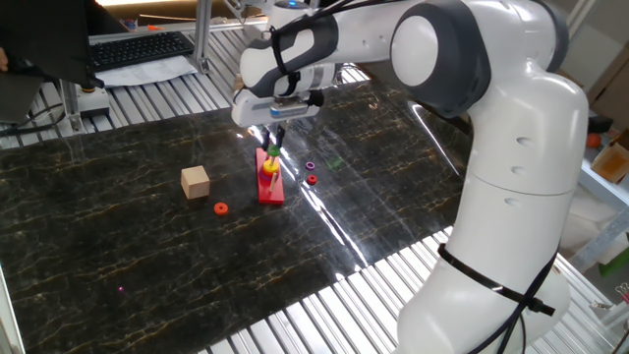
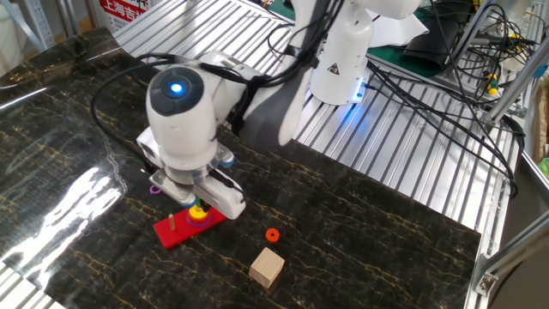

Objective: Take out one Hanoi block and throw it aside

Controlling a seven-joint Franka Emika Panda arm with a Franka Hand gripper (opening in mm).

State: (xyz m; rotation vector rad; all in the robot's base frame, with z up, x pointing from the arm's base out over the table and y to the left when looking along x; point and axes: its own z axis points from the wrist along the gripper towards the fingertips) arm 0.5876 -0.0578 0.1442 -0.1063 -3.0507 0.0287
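Observation:
The Hanoi block, a small green ring (image 1: 274,151), sits between my gripper's fingertips just above the yellow ring (image 1: 268,167) on the red peg base (image 1: 270,187). My gripper (image 1: 274,147) points straight down over the base and is shut on the green ring. In the other fixed view the gripper (image 2: 197,204) hangs over the red base (image 2: 176,231), with the green ring (image 2: 197,206) and the yellow ring (image 2: 200,215) partly hidden by the fingers.
A tan wooden cube (image 1: 196,182) and an orange-red ring (image 1: 220,208) lie left of the base. A purple ring (image 1: 310,165) and a small red ring (image 1: 312,180) lie to its right. The cube (image 2: 268,267) and orange-red ring (image 2: 272,235) also show in the other view.

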